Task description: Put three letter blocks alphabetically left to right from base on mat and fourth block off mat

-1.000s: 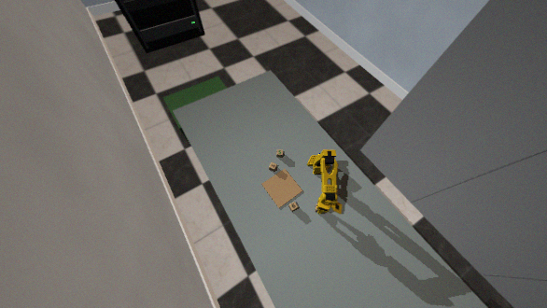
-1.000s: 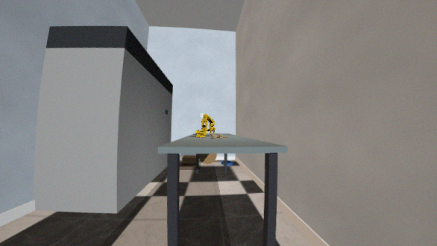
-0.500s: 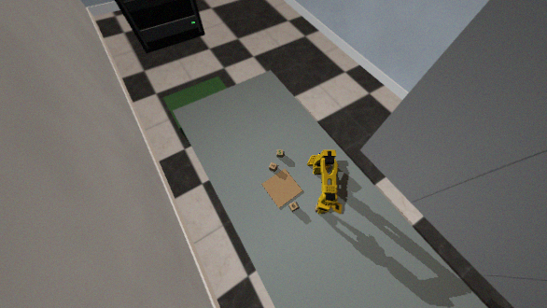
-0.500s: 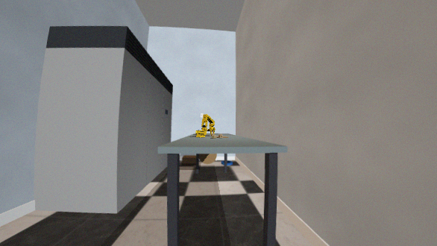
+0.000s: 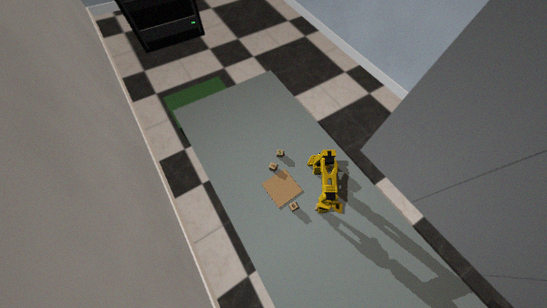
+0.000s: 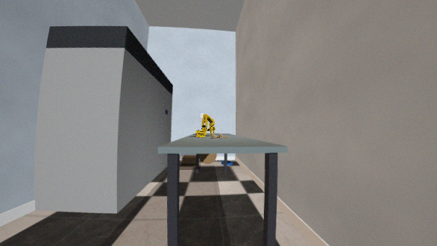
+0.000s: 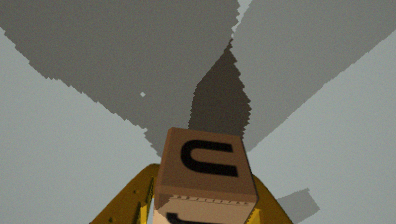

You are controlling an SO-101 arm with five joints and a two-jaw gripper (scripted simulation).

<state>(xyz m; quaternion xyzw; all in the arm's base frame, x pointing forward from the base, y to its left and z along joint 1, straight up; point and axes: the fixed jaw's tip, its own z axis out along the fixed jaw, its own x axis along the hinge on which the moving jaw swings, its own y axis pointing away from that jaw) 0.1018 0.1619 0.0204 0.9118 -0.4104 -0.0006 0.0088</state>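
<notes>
In the wrist view my gripper (image 7: 202, 207) is shut on a brown block (image 7: 205, 170), held between the yellow jaws over the grey table. The block's face toward the camera shows a black curved letter, like a U lying on its side. In the top view the yellow arm (image 5: 327, 179) stands right of the tan mat (image 5: 282, 188), folded back with its gripper end (image 5: 316, 163) beyond the mat's far right corner; the held block is hidden there. Two blocks (image 5: 280, 152) (image 5: 273, 166) lie off the mat by its far corner. A third block (image 5: 293, 205) lies off the mat at its near corner.
The table's right edge (image 5: 373, 187) runs close behind the arm. A large grey cabinet (image 5: 467, 140) stands to the right, and a black unit (image 5: 161, 21) stands on the floor beyond the table. In the exterior view the arm (image 6: 206, 128) looks small on the table top.
</notes>
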